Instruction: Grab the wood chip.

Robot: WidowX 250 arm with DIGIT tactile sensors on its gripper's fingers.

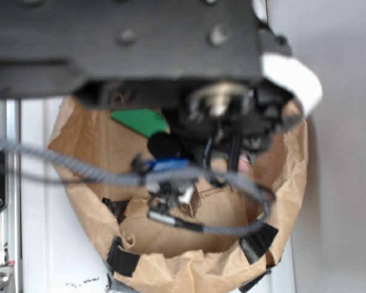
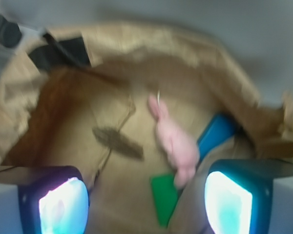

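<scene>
Gripper spread wide above the paper bag, holding nothing.
The wrist view shows the wood chip, left of the pink plush toy; outside, it shows among the cables.

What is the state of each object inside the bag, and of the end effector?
wood chip: lying flat on the bag floor, not held.
pink plush toy: lying loose, overlapping the green block.
green block: flat, partly covered.
paper bag: open.
end effector: open, empty, above the bag.
</scene>
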